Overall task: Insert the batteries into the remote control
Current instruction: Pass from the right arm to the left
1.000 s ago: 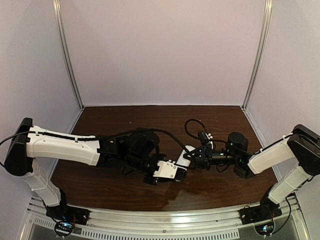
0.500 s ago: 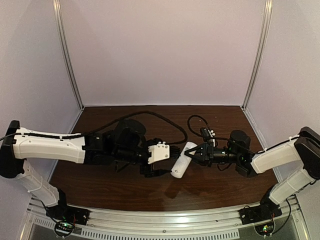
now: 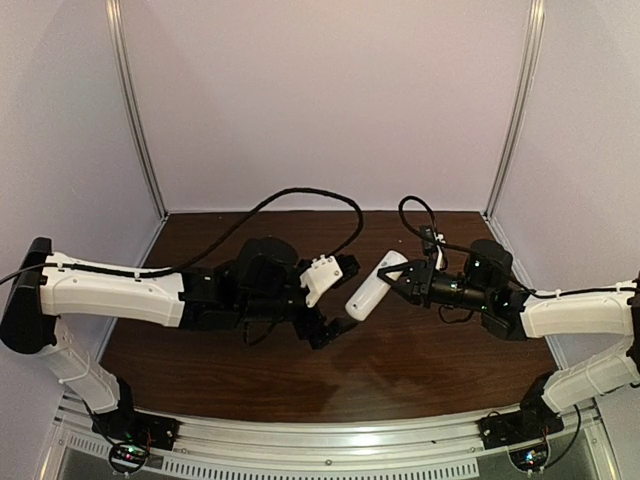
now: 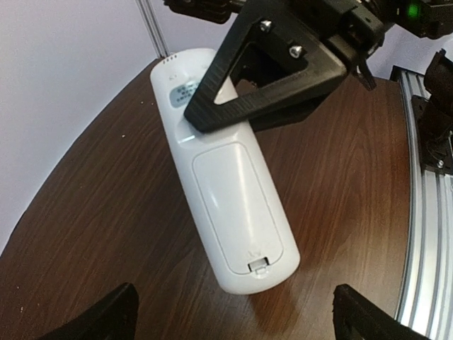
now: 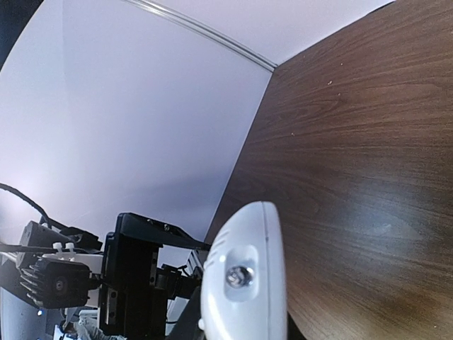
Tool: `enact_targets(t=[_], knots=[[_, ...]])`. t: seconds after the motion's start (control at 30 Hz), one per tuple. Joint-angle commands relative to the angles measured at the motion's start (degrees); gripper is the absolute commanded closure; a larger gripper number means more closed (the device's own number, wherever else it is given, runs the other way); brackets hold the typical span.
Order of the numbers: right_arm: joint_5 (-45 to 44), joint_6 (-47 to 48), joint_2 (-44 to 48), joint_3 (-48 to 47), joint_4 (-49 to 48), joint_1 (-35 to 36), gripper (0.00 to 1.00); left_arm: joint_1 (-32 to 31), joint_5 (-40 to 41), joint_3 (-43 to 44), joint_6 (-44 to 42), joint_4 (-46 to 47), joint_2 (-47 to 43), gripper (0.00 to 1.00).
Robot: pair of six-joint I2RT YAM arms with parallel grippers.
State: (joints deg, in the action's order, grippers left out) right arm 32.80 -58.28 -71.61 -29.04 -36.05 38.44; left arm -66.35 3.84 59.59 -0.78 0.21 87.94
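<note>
Gripping the remote control (image 4: 233,205) across its upper third, the right end effector (image 3: 392,283) is closed on it. One black triangular open-frame finger (image 4: 233,112) lies over the white back; we cannot see the opposite finger.

Item, body: a slim bar of smooth, glossy white plastic, rounded at both ends, with softly curved edges. We see its back, which carries a small printed grey label (image 4: 185,92) near the gripped end. A long rectangular cover panel sits flush in it, with a small latch tab (image 4: 260,264) at the free end.

Item, long axis: in the top view it runs from far right to near left. The free end is lower and points toward the left arm, and the bar sits mid-counter between the two arms. Whether the free end touches the surface we cannot tell.

We log the left end effector (image 3: 338,300) as spread wide and empty. Its two matte black fingers (image 4: 106,315) stand either side of the free end, apart from it.

We log the counter (image 3: 420,360) as dark brown wood-grain laminate, faintly glossy, with pale reflections.

Surround: matte pale lilac walls (image 3: 320,100) and a ribbed aluminium rail (image 4: 425,212) along the near edge.

A black, rubbery cable (image 3: 300,193) arches above the left arm.
</note>
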Motion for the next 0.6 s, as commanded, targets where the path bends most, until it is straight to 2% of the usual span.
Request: enact_targets(t=[0.0,0.27,0.57], knots=[[-5.11,0.84,0.82,-1.06,2.0,0.05,1.0,-1.22,4.9,1.56,5.64,5.18,1.77,0.02],[-4.87,1.11,0.11,-1.15,2.25,0.49,0.99,-2.73,10.32,6.45,6.67,5.94,5.41,0.04],[-6.28,1.62,1.06,-0.89,3.04,1.37,0.98,-2.67,11.22,19.55,8.89,-2.79,14.66,0.12]])
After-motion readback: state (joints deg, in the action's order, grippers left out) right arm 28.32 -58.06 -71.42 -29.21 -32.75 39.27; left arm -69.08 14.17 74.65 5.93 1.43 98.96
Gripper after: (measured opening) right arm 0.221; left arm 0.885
